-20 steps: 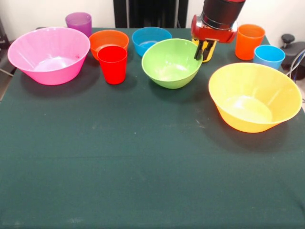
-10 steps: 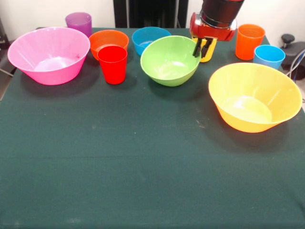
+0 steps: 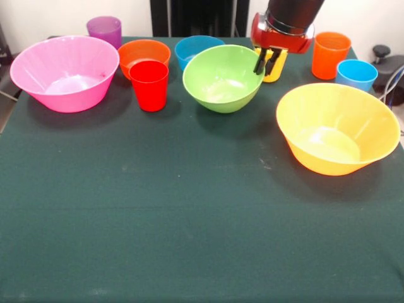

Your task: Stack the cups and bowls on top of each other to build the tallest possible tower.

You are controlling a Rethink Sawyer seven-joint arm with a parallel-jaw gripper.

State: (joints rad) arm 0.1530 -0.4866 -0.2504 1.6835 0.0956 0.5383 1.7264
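My gripper (image 3: 262,65) is shut on the right rim of the lime green bowl (image 3: 218,79) and holds it slightly tilted just above the cloth. The yellow cup (image 3: 277,68) stands right behind the gripper, partly hidden. The small blue bowl (image 3: 196,47) and small orange bowl (image 3: 142,52) sit behind and to the left of the green bowl. The red cup (image 3: 149,85) stands to the green bowl's left. The large pink bowl (image 3: 63,72) and purple cup (image 3: 104,29) are at the far left. The yellow-orange bowl (image 3: 338,129), orange cup (image 3: 330,55) and light blue cup (image 3: 356,74) are at the right.
The dark green tablecloth (image 3: 189,214) covers the table. The robot's black pedestal (image 3: 189,17) stands at the top middle. A black object (image 3: 386,60) with cables sits past the table's right edge.
The gripper has risen a little and shifted left, carrying the green bowl by its rim up and to the left. More of the yellow cup shows behind it. Nothing else moved.
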